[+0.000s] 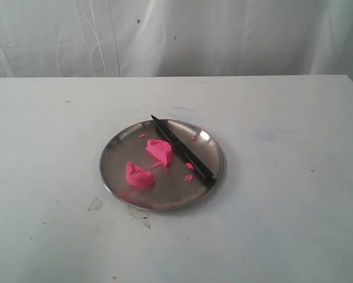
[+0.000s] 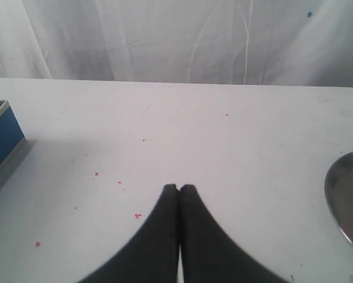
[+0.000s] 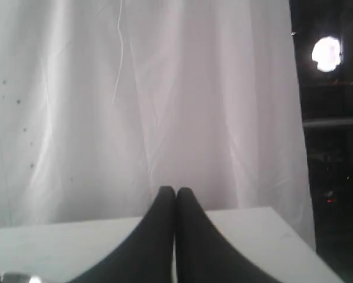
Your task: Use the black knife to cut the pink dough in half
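Observation:
The pink dough lies in two ragged lumps on the round steel plate [image 1: 118, 146]: one lump [image 1: 159, 151] near the middle, the other [image 1: 139, 175] toward the front left. The black knife [image 1: 182, 148] rests slantwise across the plate's right side, its tip at the back rim and its handle at the front right rim. Neither arm shows in the exterior view. My left gripper [image 2: 179, 188] is shut and empty above bare table, with the plate's rim [image 2: 335, 197] off to one side. My right gripper [image 3: 175, 191] is shut and empty, facing the white curtain.
Tiny pink crumbs [image 1: 189, 177] dot the plate and the white table. A blue box with a grey rim [image 2: 2, 141] sits at the edge of the left wrist view. The table's right edge [image 3: 294, 233] borders a dark area in the right wrist view.

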Robot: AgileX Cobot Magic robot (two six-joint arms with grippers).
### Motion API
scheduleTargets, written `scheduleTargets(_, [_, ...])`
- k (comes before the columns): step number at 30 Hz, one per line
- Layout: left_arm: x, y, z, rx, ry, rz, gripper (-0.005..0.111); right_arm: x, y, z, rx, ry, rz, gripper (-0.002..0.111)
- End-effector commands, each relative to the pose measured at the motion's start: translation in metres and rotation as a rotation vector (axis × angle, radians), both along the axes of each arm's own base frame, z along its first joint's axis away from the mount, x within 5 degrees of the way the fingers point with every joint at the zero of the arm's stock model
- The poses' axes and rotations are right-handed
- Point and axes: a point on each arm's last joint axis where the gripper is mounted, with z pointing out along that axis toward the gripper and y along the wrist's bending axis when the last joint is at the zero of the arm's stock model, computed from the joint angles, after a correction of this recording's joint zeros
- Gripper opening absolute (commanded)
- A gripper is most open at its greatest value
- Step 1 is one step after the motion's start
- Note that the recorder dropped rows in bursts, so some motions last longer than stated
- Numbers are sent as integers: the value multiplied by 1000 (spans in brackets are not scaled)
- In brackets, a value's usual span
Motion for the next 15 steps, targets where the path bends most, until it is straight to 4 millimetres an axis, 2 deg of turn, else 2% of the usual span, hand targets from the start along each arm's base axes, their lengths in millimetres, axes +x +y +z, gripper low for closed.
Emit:
scheduleTargets(1, [-1,0,-1,3,-2,2,0,2,-1,-25,61,257,-12,0])
scheduleTargets(3, [-1,0,-1,3,-2,2,0,-1,-5,-43,105,455,-63,0])
scheduleTargets(4, [-1,0,-1,3,-2,2,0,-2,-6,-47,68,498,-75,0])
scheduleTargets(15, [-1,0,-1,3,-2,2,0,-1,-3,-45,-135,484,-31,0])
